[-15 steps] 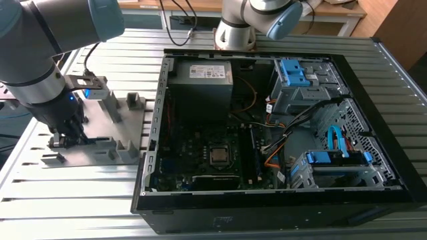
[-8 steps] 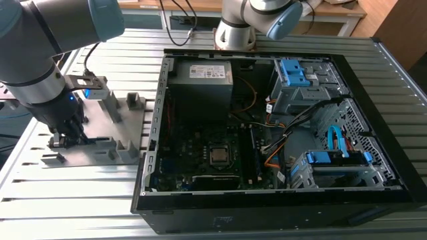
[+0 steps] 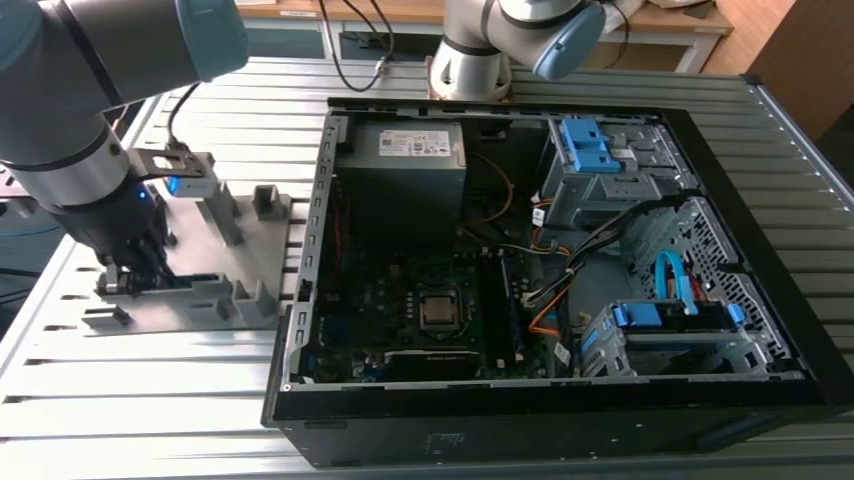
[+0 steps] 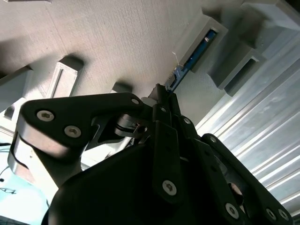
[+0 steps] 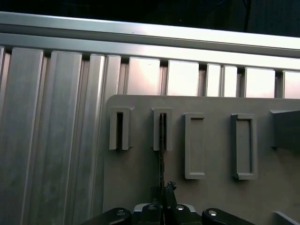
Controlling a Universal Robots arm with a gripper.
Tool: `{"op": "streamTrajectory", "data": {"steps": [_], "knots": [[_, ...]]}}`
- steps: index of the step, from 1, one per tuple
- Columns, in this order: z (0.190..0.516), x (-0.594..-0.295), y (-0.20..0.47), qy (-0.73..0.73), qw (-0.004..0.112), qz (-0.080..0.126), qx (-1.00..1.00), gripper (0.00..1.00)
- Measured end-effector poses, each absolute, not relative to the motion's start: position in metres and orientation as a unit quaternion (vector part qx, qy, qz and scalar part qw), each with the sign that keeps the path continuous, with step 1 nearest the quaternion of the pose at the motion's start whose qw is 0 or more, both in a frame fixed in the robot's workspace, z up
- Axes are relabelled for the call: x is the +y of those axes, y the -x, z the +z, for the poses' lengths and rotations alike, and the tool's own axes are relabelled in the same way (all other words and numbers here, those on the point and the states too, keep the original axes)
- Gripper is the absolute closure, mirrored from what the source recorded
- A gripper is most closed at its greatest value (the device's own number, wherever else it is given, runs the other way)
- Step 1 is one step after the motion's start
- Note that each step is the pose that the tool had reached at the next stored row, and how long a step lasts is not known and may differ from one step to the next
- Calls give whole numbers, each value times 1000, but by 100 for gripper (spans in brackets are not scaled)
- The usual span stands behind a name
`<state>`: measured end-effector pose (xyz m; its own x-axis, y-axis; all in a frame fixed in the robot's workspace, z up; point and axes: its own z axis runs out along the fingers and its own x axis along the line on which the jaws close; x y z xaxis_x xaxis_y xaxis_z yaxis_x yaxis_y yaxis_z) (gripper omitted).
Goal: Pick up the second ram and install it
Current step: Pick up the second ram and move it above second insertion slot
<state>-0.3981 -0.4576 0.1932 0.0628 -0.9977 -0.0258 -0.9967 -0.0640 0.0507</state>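
The second ram is a thin blue-green board standing on edge in a slotted block of the grey holder tray, at the exterior view's left. In the first wrist view the ram shows edge-on as a dark line running from its slot down into the fingers. My gripper is lowered onto the tray's near end, and its fingers sit tight on either side of the ram's end. In the second wrist view the gripper pinches the board's near end.
An open computer case lies to the exterior view's right of the tray, with the motherboard, processor socket, power supply and blue drive cages inside. A second robot arm's base stands behind the case. The ribbed aluminium table lies all around.
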Motion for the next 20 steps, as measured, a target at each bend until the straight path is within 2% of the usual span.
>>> {"op": "streamTrajectory", "data": {"steps": [20], "knots": [[216, -458, 398, -729, 10, -27, -684, 86]]}}
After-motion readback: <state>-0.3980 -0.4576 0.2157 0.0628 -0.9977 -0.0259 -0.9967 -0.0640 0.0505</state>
